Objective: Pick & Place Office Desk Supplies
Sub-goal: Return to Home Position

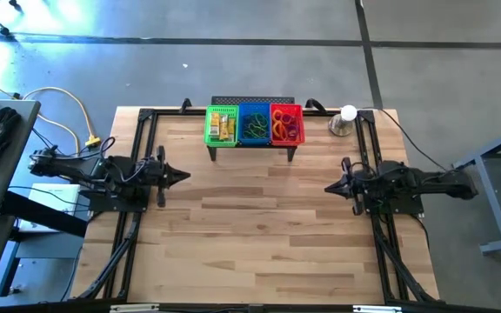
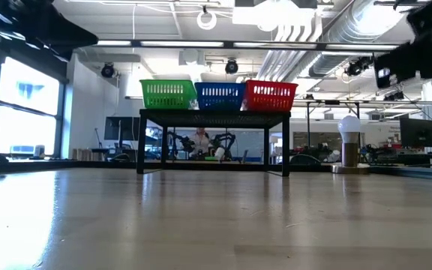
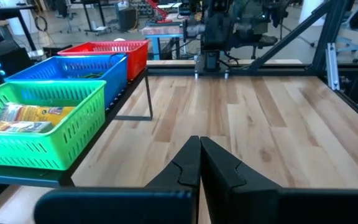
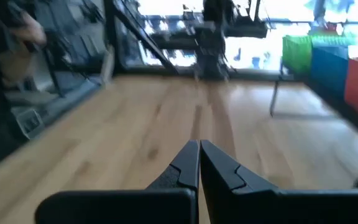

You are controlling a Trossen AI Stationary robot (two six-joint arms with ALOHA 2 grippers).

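Observation:
Three small baskets sit side by side on a black perforated stand (image 1: 252, 144) at the table's far edge. The green basket (image 1: 222, 126) holds yellow packets (image 3: 23, 118). The blue basket (image 1: 253, 124) holds green loops, and the red basket (image 1: 286, 123) holds orange, red and purple loops. My left gripper (image 1: 185, 176) is shut and empty at the table's left, pointing level toward the middle. My right gripper (image 1: 328, 186) is shut and empty at the table's right, facing it. Both are also seen in their wrist views, left gripper (image 3: 199, 144) and right gripper (image 4: 199, 147).
A silver cup with a white ball (image 1: 346, 120) stands at the far right beside the stand. Black frame rails (image 1: 137, 139) run along the table's left and right sides. Bare wood (image 1: 259, 226) lies between and in front of the arms.

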